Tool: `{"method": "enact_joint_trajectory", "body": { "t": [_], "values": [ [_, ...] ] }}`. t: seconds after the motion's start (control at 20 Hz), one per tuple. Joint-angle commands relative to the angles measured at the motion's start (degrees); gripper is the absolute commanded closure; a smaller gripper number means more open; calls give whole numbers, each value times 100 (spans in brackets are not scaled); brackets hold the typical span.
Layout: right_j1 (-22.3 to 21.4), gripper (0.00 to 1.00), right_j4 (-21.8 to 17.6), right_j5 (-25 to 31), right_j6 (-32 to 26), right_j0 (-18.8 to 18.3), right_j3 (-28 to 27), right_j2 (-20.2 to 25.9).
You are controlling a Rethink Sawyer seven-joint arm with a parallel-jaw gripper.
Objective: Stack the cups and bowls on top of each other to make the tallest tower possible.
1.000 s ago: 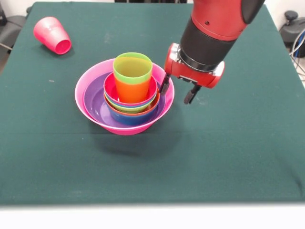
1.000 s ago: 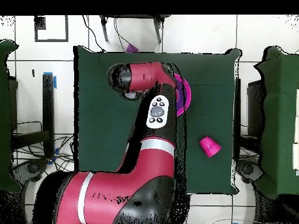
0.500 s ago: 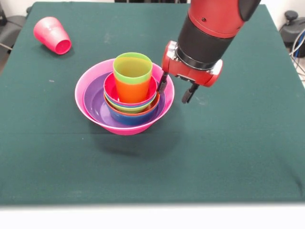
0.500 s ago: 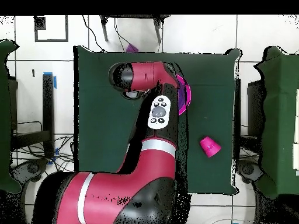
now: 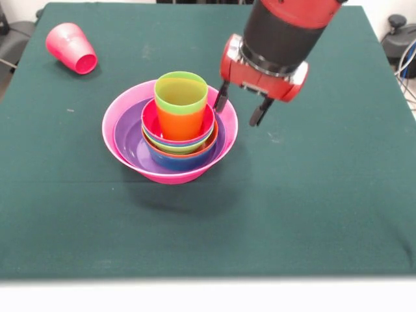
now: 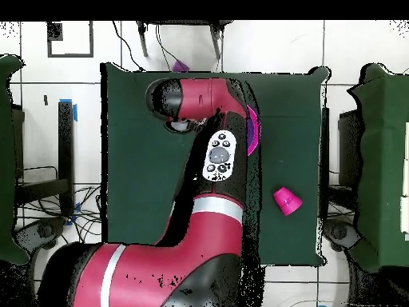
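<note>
Gripper [image 5: 242, 109] hangs just right of the tower [image 5: 170, 133] in the front view, fingers spread apart and nothing between them. Its left-hand finger [image 5: 221, 101] sits over the far-right rim of the pink bowl [image 5: 116, 151]; can't tell if it touches.

Tower sits on the green table [image 5: 312, 214], slightly left of centre. Pink bowl is the base, purple bowl [image 5: 129, 140] nested inside it. Smaller bowls are stacked toward the right inside the purple one: dark blue [image 5: 174, 161] lowest visible, then an orange rim, a lime green rim, a light blue rim, and the red-pink bowl [image 5: 149, 117] on top. Orange cup [image 5: 180, 123] stands upright in the red-pink bowl, with the lime green cup [image 5: 181, 94] nested in it, mouth up.

Red-pink cup [image 5: 71, 48] lies on its side at the far-left corner of the table in the front view, well apart from the tower, mouth facing away from the camera.

Overhead: the arm [image 6: 209, 160] covers most of the tower, only an edge of the pink and purple bowls shows [image 6: 254, 132]. Red-pink cup [image 6: 287, 200] is clear on the cloth.
</note>
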Motion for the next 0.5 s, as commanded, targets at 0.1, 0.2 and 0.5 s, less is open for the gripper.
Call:
{"method": "enact_joint_trajectory", "body": {
  "t": [0.1,0.2,0.5],
  "values": [
    [-598,0,264,1280,409,23,106,238],
    [-673,0,280,1277,354,-25,180,257],
    [-1100,0,294,986,-83,-321,788,332]
  ]
}}
